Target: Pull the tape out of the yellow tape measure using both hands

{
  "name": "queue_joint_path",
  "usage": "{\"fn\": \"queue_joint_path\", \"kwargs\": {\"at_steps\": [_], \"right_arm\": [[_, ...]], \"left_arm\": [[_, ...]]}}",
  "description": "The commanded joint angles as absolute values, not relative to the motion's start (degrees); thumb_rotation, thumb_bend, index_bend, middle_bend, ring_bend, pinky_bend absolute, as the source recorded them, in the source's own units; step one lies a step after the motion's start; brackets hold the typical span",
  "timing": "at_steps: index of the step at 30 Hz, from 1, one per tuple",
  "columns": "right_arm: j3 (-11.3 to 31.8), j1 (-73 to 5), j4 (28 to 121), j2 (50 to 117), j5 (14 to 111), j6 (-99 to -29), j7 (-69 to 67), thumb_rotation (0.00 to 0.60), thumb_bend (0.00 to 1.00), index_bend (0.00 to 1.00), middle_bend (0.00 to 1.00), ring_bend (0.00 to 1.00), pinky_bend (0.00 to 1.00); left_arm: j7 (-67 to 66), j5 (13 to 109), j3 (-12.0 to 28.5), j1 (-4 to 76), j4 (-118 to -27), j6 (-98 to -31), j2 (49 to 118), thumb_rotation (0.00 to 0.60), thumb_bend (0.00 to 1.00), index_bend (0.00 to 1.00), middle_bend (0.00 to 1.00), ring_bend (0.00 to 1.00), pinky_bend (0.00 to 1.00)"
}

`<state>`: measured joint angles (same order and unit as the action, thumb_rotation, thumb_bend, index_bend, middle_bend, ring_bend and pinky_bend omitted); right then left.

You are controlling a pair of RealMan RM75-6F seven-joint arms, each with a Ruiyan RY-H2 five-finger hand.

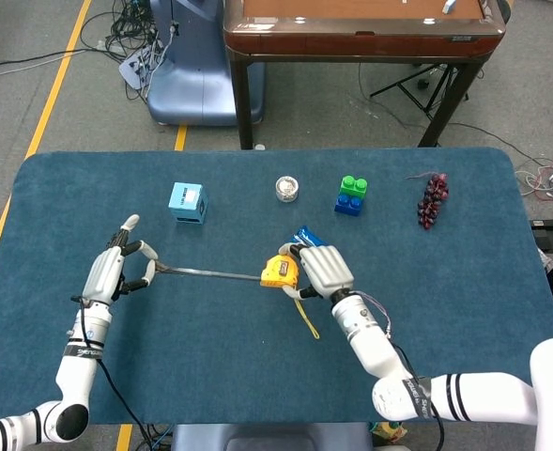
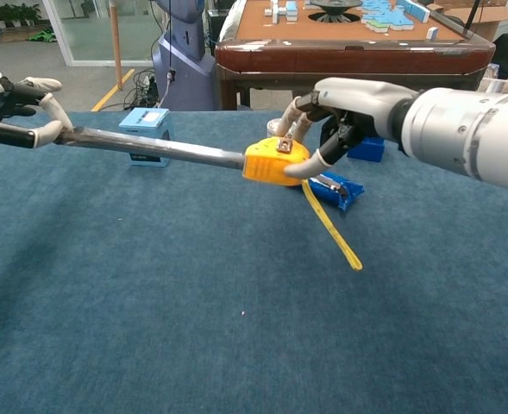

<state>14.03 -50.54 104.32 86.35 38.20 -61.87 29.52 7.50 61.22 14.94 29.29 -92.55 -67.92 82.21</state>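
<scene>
My right hand (image 1: pixel 323 270) (image 2: pixel 344 108) grips the yellow tape measure (image 1: pixel 278 272) (image 2: pixel 272 163) above the middle of the table. A yellow wrist strap (image 1: pixel 308 318) (image 2: pixel 331 226) hangs from the case. The grey tape (image 1: pixel 210 274) (image 2: pixel 150 147) runs out of the case to the left, straight and taut. My left hand (image 1: pixel 115 272) (image 2: pixel 12 112) pinches the tape's end between thumb and finger at the table's left side, the other fingers spread.
A light blue cube (image 1: pixel 188 202) (image 2: pixel 146 121) sits behind the tape. A blue packet (image 1: pixel 304 236) (image 2: pixel 333 185) lies just behind my right hand. A small round tin (image 1: pixel 286 188), a green and blue brick stack (image 1: pixel 351 195) and purple grapes (image 1: pixel 433 199) stand along the far side.
</scene>
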Motion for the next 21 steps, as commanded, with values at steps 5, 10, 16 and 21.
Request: {"fn": "queue_joint_path", "kwargs": {"at_steps": [5, 10, 16, 21], "right_arm": [[11.3, -47.3, 106.3, 82.3, 41.6, -61.2, 26.3, 0.6, 0.64, 0.64, 0.62, 0.54, 0.36], [9.1, -44.7, 107.5, 79.3, 44.1, -60.9, 23.8, 0.6, 0.64, 0.64, 0.62, 0.54, 0.36], [7.2, -42.1, 108.5, 76.6, 47.3, -61.4, 21.7, 0.6, 0.64, 0.64, 0.62, 0.54, 0.36], [6.6, -40.8, 109.1, 75.5, 48.6, -61.5, 20.5, 0.6, 0.64, 0.64, 0.62, 0.54, 0.36]], "left_arm": [[10.5, 63.4, 14.9, 28.3, -90.6, -67.3, 81.9, 0.6, 0.5, 0.56, 0.02, 0.0, 0.0], [11.9, 63.7, 14.5, 27.5, -89.6, -66.7, 81.3, 0.6, 0.51, 0.56, 0.02, 0.0, 0.0], [13.4, 64.2, 14.2, 26.8, -88.3, -65.8, 81.0, 0.6, 0.51, 0.56, 0.02, 0.0, 0.0], [14.9, 64.9, 14.3, 26.2, -87.6, -65.9, 81.1, 0.6, 0.51, 0.56, 0.02, 0.0, 0.0]]}}
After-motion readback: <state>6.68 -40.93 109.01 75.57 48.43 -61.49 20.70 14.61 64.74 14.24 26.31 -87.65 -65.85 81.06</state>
